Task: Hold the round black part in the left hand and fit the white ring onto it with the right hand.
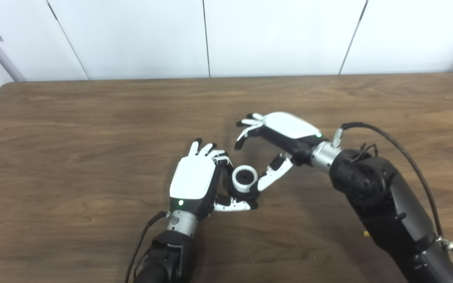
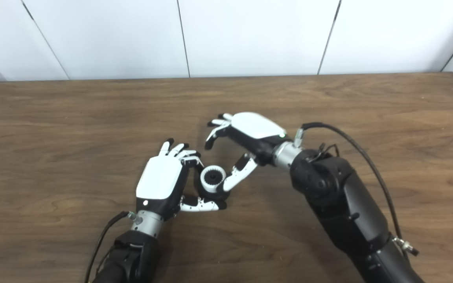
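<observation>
My left hand (image 1: 199, 179) sits low over the middle of the table, its fingers and thumb closed around the round black part (image 1: 246, 190). The white ring (image 1: 244, 179) sits on top of that part, with a dark toothed centre showing through it. My right hand (image 1: 277, 135) hovers just behind and to the right, fingers spread and holding nothing. Its thumb (image 1: 273, 173) points down toward the ring and ends right beside it. In the right eye view the ring (image 2: 212, 178) shows the same way, between the left hand (image 2: 163, 182) and the right hand (image 2: 246, 131).
The brown wooden table (image 1: 92, 129) spreads wide on every side of the hands. A black cable (image 1: 403, 157) loops over the right forearm. White wall panels stand behind the table's far edge.
</observation>
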